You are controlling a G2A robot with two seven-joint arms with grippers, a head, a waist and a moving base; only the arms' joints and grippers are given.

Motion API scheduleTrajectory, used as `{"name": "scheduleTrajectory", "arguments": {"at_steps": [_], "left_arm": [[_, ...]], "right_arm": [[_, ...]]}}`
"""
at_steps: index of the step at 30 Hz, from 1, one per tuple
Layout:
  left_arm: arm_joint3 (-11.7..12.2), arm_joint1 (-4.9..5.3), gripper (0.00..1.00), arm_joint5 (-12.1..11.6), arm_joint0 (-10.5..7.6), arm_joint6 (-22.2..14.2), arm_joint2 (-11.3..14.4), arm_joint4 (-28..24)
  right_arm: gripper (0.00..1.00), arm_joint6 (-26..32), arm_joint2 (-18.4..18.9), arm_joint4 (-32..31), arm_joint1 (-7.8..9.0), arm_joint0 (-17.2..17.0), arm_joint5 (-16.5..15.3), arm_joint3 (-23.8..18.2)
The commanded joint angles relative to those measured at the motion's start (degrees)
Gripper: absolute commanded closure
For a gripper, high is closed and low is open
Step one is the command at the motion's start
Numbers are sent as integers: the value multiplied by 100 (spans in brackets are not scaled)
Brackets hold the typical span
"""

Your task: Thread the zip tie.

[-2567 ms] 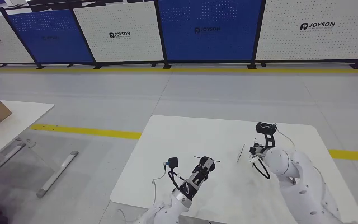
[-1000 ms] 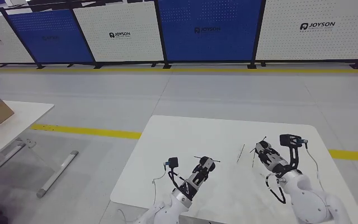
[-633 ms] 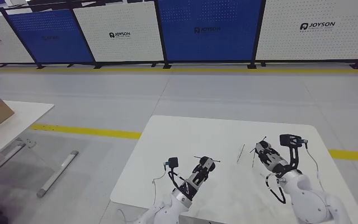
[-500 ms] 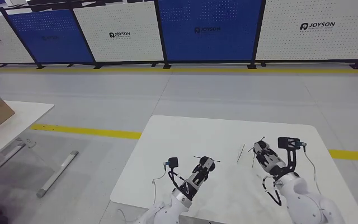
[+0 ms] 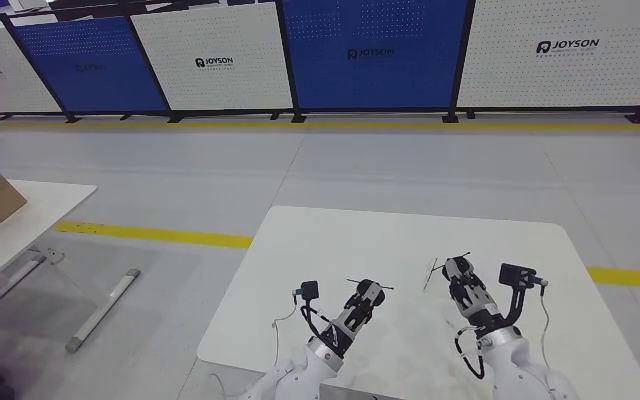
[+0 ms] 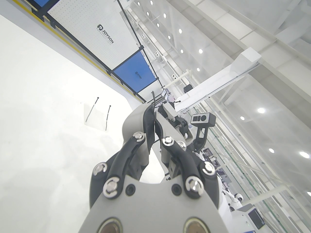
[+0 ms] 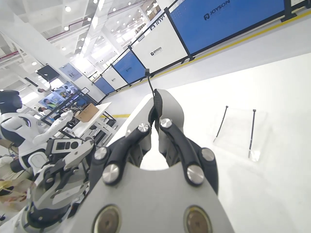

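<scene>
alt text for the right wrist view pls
The right gripper is shut on a black zip tie whose head end sticks out past its fingertips. Two more zip ties lie on the white table beyond.

White rounded arms [image 5: 512, 362] carry thin black cables [image 5: 460, 348]. The left gripper [image 6: 154, 116] and right gripper [image 7: 155, 103] have grey bodies, black links, silver screws.

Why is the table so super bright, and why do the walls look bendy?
Left wrist view: round ceiling lamps glare, and the white table glows under them. Right wrist view: the wide lens tilts and bends the blue and white fence panels. Top view: even light, straighter lines.
</scene>
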Motion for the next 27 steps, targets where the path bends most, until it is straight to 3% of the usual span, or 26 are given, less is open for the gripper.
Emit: {"name": "scheduleTrajectory", "arguments": {"at_steps": [1,4,9,18,24,27], "left_arm": [[0,0,100,0,0,0,0,0],[-24,-25,100,184,-50,105,29,48],[273,-198,100,751,-372,1068,373,487],[273,-198,100,751,-372,1068,373,487],[273,-198,100,751,-372,1068,373,487],[273,-198,100,751,-372,1068,373,487]], "right_arm": [[100,-1,0,1,0,0,0,0],[100,-1,0,1,0,0,0,0],[100,-1,0,1,0,0,0,0],[100,-136,-5,118,-11,-21,-24,2],[100,-957,-513,234,-101,-165,-321,122],[100,-999,-647,261,-124,-142,-306,198]]}}
